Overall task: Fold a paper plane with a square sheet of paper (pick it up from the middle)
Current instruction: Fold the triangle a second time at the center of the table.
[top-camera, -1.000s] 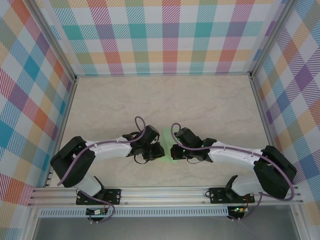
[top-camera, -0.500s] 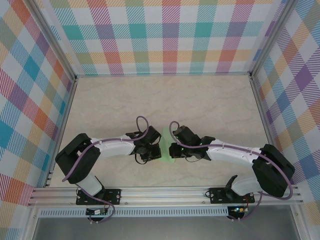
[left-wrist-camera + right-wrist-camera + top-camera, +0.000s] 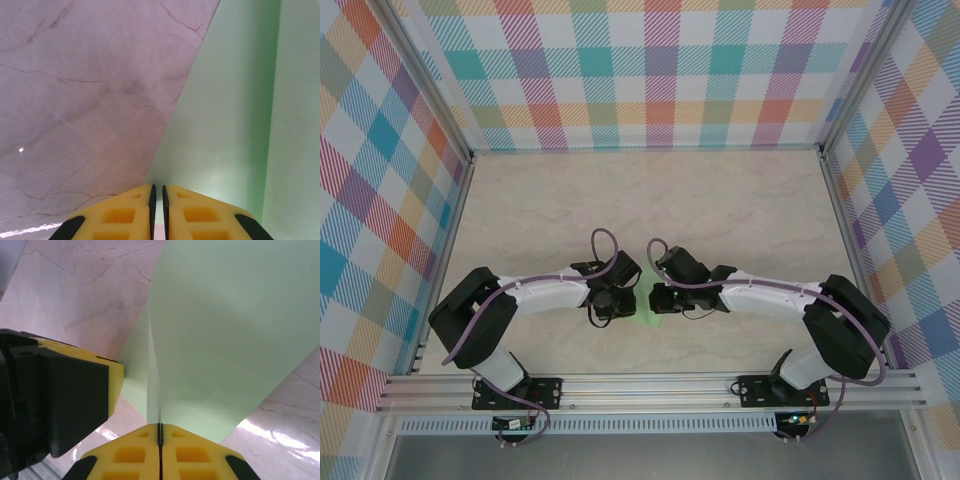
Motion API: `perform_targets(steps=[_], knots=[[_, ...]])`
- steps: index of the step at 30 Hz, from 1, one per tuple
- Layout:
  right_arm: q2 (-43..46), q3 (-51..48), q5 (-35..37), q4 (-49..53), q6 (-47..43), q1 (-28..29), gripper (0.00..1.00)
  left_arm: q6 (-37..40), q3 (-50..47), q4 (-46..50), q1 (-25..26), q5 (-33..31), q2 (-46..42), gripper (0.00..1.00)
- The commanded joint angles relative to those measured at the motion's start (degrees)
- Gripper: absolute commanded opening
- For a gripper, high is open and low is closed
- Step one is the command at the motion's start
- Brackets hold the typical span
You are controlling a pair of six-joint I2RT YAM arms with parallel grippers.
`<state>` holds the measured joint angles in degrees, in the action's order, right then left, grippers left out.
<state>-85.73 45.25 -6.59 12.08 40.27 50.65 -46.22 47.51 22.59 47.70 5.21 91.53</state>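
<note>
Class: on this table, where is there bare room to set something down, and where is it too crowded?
Bare: the far half of the table, bordered by the back wall, left wall and right wall. Crowded: the near middle, where the left gripper and right gripper meet, the right one pinching the paper.

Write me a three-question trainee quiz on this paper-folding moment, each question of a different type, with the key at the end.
1. True or false: the right claw is shut on the green paper.
2. Which does the table look like? A: pale marble. B: dark wood. C: black felt.
3. Fill in: the fingers of the left claw are coloured ___.
Key: 1 true; 2 A; 3 yellow.
</note>
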Motion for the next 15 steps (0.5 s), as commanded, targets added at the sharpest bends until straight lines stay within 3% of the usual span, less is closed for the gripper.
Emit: perform_targets(steps=[1,15], knots=[[-1.6,2.5,-0.8,2.7,-3.1,-0.9,0.07,0.9,0.1,2.3,-0.5,-1.2,-1.3,0.15],[-6.5,7.3,0.9,12.0,-10.4,-2.7,0.09,0.8,0.1,2.4,-0.5,-1.2,-0.7,0.15]])
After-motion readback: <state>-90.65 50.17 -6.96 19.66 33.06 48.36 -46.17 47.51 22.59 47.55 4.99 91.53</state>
